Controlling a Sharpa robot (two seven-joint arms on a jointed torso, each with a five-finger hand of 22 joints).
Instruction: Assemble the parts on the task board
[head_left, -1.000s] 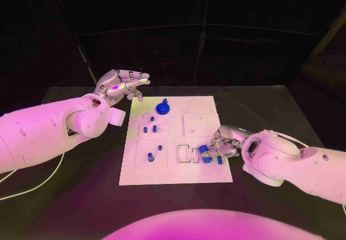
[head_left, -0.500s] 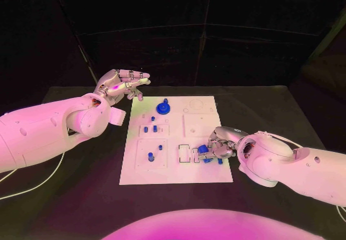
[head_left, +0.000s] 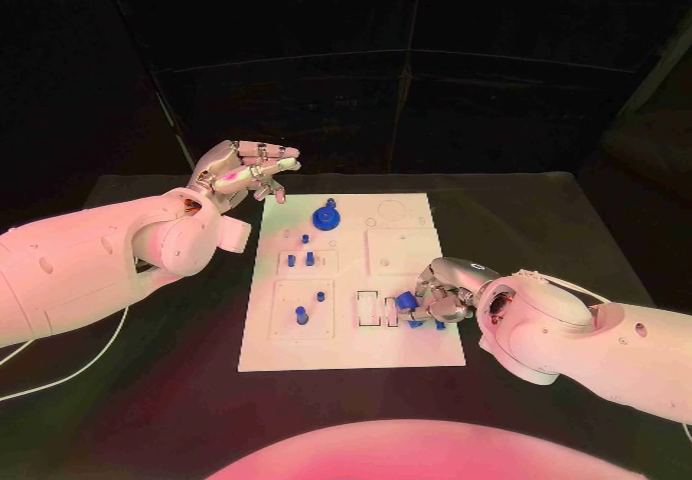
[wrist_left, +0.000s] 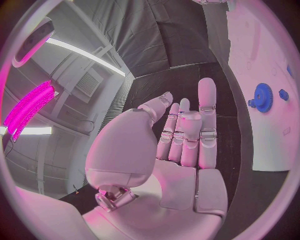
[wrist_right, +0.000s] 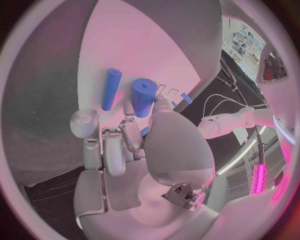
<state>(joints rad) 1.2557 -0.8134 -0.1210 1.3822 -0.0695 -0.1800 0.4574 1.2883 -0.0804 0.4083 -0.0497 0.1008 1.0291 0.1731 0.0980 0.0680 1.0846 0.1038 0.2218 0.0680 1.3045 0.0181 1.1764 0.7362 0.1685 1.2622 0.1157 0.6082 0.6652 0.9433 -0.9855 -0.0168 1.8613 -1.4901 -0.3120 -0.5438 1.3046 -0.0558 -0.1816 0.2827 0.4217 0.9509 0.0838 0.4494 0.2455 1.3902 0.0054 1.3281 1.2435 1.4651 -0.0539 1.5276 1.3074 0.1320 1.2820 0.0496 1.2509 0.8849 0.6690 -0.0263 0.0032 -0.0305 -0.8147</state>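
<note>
blue is gripped in the right hand (head_left: 440, 293): it is holding a short blue cylinder (head_left: 407, 301) between thumb and fingers, low over the near right part of the white task board (head_left: 418, 350), beside two small rectangular slots (head_left: 379, 307). in the right wrist view that cylinder (wrist_right: 143, 97) is sitting at the fingertips (wrist_right: 83, 122), and a longer, thinner blue peg (wrist_right: 111, 88) is standing upright on the board just beside it. the left hand (head_left: 242, 171) is hovering off the board's far left corner, holding nothing, its fingers only loosely bent and apart. a blue gear (head_left: 326, 215) is resting on the far part of the board, near that hand. small blue pegs (head_left: 299, 259) are standing in the middle left block, and more pegs (head_left: 302, 315) are standing in the near left block.
</note>
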